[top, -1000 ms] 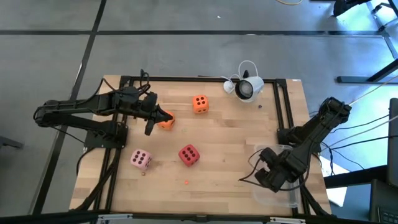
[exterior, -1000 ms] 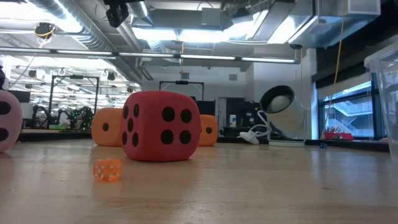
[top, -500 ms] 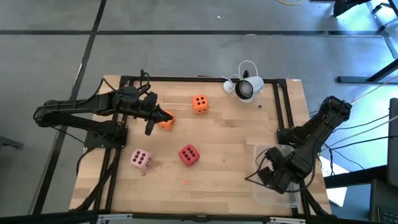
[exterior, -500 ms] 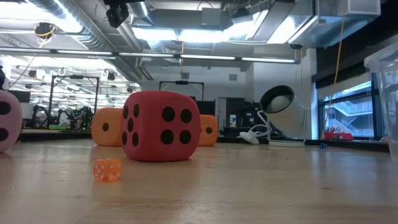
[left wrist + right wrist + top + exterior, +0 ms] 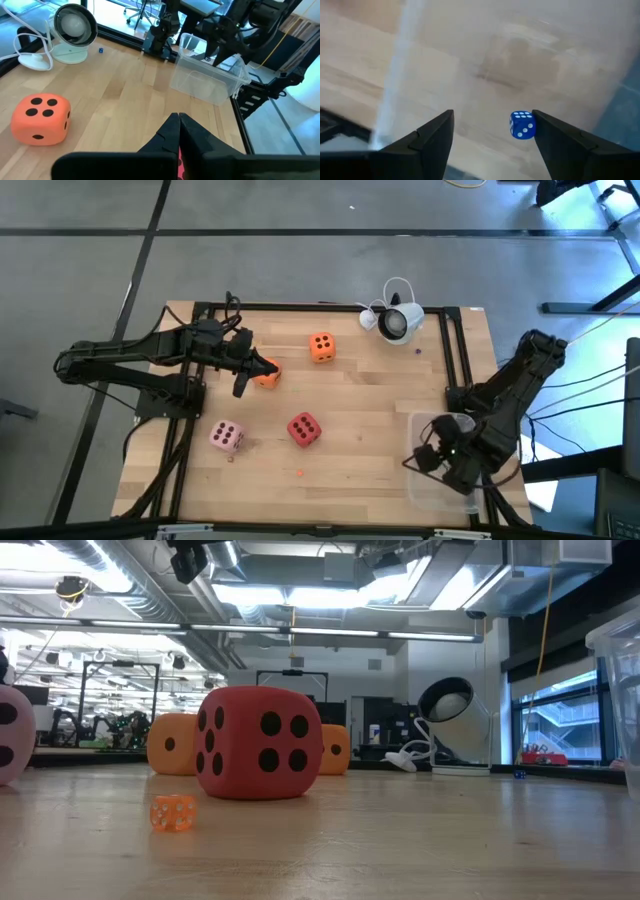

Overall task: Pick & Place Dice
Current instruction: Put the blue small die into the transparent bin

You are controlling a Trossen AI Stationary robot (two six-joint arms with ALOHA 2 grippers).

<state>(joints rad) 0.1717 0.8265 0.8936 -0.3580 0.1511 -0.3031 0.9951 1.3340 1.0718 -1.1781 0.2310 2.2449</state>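
Observation:
On the wooden table rest a red die [image 5: 303,428], a pale pink die [image 5: 226,437] and two orange dice [image 5: 321,347] [image 5: 267,376]. My left gripper [image 5: 247,372] is shut and hangs over the table's left part, right beside the nearer orange die. My right gripper [image 5: 437,459] is open and points down over the clear container [image 5: 428,485] at the near right. A small blue die [image 5: 522,124] shows between its fingers, close to one of them. My right gripper has the small blue die right beside the inner side of one fingertip [image 5: 545,131], well apart from the other fingertip. I cannot tell whether that finger touches the die.
A tiny translucent orange die [image 5: 173,812] lies near the table's front edge, and a tiny blue one [image 5: 418,350] at the far right. A white round device [image 5: 398,322] with its cable stands at the far edge. A black frame [image 5: 455,355] borders the table.
My right gripper has shifted a little toward the table's right edge over the clear container, and its wrist has rolled. The dice on the table have kept their places.

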